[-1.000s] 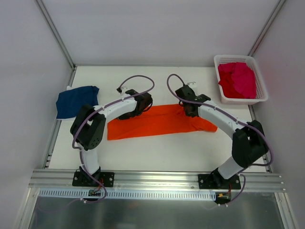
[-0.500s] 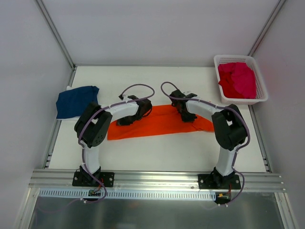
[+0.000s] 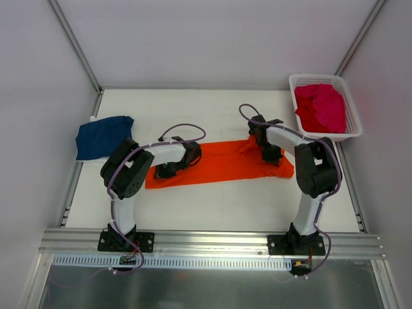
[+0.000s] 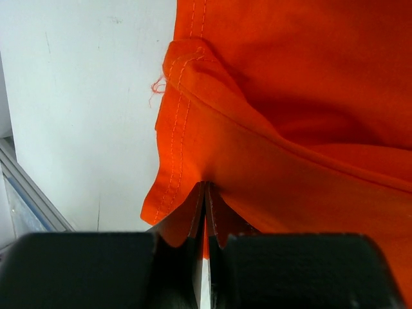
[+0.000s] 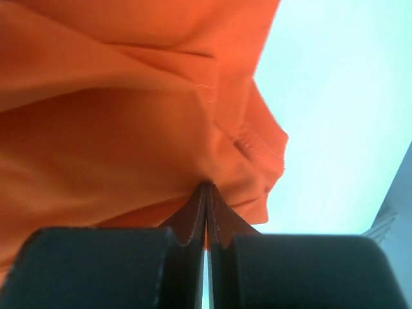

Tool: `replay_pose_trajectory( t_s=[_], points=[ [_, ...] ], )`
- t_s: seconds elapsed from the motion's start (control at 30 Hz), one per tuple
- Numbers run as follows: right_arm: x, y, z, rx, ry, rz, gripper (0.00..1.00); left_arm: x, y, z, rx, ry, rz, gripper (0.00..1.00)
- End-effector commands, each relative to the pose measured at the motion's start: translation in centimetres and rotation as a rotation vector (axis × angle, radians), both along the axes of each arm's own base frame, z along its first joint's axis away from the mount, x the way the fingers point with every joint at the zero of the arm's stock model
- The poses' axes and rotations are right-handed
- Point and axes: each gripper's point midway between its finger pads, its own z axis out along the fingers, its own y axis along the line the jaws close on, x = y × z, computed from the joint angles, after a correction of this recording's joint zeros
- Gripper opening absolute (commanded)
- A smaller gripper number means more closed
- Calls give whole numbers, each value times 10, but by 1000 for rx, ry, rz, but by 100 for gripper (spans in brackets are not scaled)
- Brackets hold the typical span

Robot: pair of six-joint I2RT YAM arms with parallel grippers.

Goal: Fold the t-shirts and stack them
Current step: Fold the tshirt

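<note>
- The left gripper (image 4: pixel 205 193) is clamped tight on the orange t-shirt (image 3: pixel 222 164). A fold of cloth is nipped between its fingertips, just beside a stitched hem corner that curls up ahead of them.
- The right gripper (image 5: pixel 206 193) is pinched shut the same way on the shirt's other end. Orange cloth bunches up ahead of its tips, and a stitched edge sits just to their right.
- The shirt lies on the table (image 3: pixel 212 206) as a long band stretched between the two grippers, already narrowed, so I take this to be the middle of the folding step.
- The navy t-shirt (image 3: pixel 103 136) sits folded well off to the outer side of the left gripper. The magenta-pink shirts (image 3: pixel 320 106) are heaped in the white basket (image 3: pixel 325 136), beyond the right gripper.
- To my eye the next move calls for both grippers to lift their ends together and level, then bring the cloth over onto itself. If one runs ahead of the other, the band will likely twist or sag.
- After that the orange shirt should go with the navy one.
</note>
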Motion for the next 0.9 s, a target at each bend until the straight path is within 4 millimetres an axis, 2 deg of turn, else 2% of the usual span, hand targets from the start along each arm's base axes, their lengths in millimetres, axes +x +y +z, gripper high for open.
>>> replay_pose_trajectory(
  t_s=[0.0, 0.27, 0.5, 0.7, 0.87],
  points=[
    [-4, -6, 4, -22, 58, 17, 0, -2, -3, 2, -20, -3, -1, 0],
    [11, 11, -4, 53, 46, 23, 0, -11, -15, -4, -31, 8, -21, 0],
    [41, 20, 2, 69, -3, 38, 0, -32, -31, -17, -34, 33, -48, 0],
    [70, 22, 5, 73, -35, 45, 0, -66, -45, -20, -74, 45, -88, 0],
    [84, 22, 5, 64, -25, 58, 0, -102, -44, -22, -112, 52, -81, 0]
  ],
)
